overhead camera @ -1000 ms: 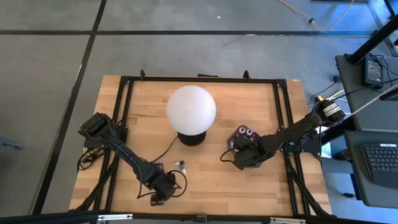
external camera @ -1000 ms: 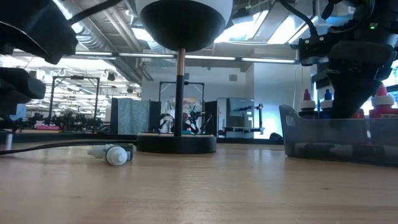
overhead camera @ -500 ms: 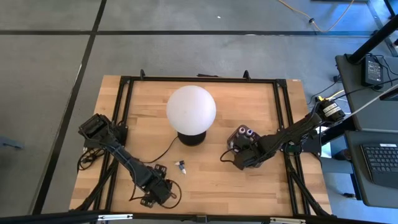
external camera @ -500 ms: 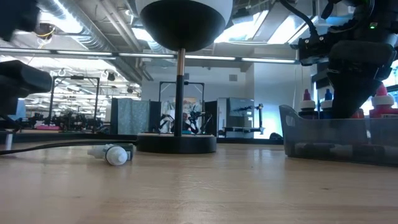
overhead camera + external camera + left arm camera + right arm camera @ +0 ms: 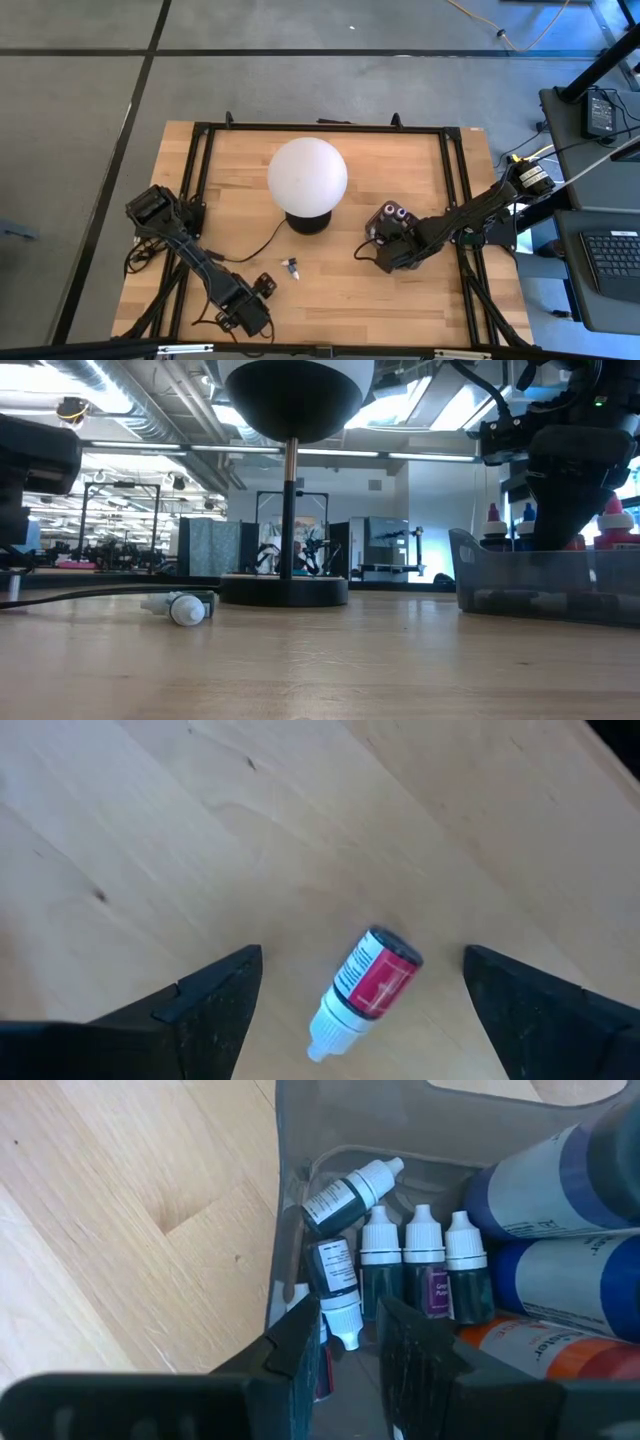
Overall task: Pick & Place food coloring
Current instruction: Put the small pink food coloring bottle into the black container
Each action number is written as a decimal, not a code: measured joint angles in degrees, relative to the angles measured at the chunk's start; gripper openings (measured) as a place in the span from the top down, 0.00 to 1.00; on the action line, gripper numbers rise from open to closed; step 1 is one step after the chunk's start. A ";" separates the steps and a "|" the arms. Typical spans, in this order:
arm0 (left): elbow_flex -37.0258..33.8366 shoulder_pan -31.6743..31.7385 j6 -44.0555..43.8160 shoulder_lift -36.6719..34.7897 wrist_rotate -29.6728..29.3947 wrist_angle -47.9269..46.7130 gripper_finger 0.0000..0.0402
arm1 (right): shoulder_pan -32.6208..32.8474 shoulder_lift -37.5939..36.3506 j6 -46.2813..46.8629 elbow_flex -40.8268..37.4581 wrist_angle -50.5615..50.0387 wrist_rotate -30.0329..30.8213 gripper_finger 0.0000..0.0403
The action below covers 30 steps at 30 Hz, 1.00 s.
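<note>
Your left gripper (image 5: 262,287) is by the desk's near edge, jaws wide and empty, so centre them over the lying red bottle (image 5: 365,990) before descending, while the right gripper (image 5: 348,1342), jaws nearly closed and empty, waits in the tray (image 5: 388,222).

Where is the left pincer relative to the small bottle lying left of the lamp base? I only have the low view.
Observer: The left pincer is off to the left of it, open and aimed at another bottle, which shows between its fingers, untouched.
Operator: What colour is that one?
Observer: The one under the pincer has a red label and a white pointed tip; the left wrist view shows it clearly.
Operator: And the right arm, behind the tray wall?
Observer: The right pincer is down inside the tray, among small white-capped bottles with dark bodies.
</note>
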 joint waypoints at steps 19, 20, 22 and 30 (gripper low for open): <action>-1.11 0.16 -0.29 -0.24 1.56 -0.04 0.39 | -0.02 0.04 -0.04 0.02 0.99 0.00 0.74; -1.13 0.16 -0.28 -0.24 1.56 -0.01 0.40 | -0.02 0.04 -0.08 0.02 1.00 0.00 0.74; -1.17 0.16 -0.27 -0.24 1.54 0.28 0.44 | -0.02 0.04 -0.10 0.01 1.00 0.00 0.74; -1.18 0.16 -0.26 -0.24 1.40 0.68 0.58 | -0.02 0.04 -0.22 0.02 1.02 0.00 0.74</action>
